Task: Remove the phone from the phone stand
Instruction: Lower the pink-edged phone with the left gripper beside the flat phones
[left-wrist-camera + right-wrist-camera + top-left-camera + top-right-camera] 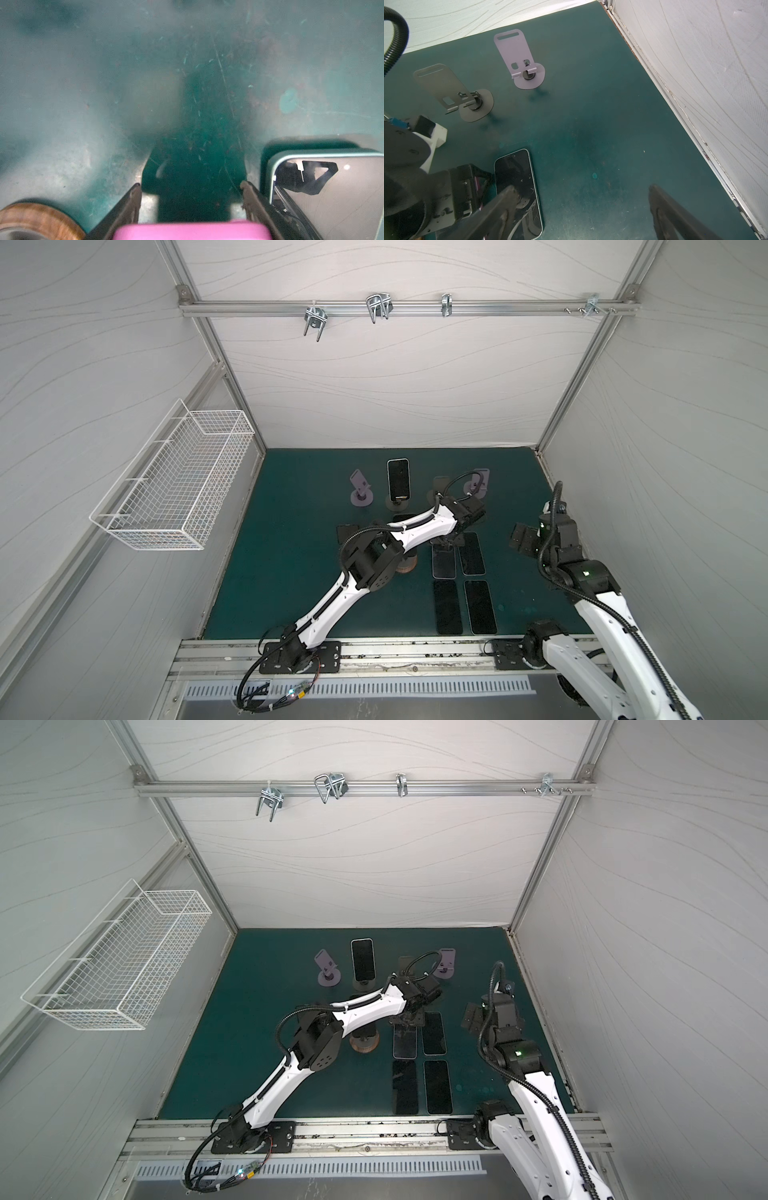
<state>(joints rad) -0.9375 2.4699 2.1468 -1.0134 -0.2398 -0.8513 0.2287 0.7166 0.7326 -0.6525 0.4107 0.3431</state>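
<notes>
Reaching across the green mat point(291, 531), the left gripper point(191, 193) hovers low with a pink-edged phone held between its fingers point(133, 199). A flat phone point(332, 197) lies just beside one finger, and a wood-based stand point(37, 218) sits on the opposite side. The right gripper point(583, 199) hangs near the right wall, jaws wide apart and empty. Another phone point(399, 484) leans in its phone stand point(398, 507) at the back of the mat, between a purple stand point(360, 489) and a grey stand point(439, 485), so removal looks under way but not yet finished. Trouble would likely come from the crowding: rising carelessly, the left gripper could scrape the flat phone, and its forearm passes over the wood-based stand. At the target, a pinch on smooth glass may slip, or a sideways pull could tip the light phone stand into its neighbours.
</notes>
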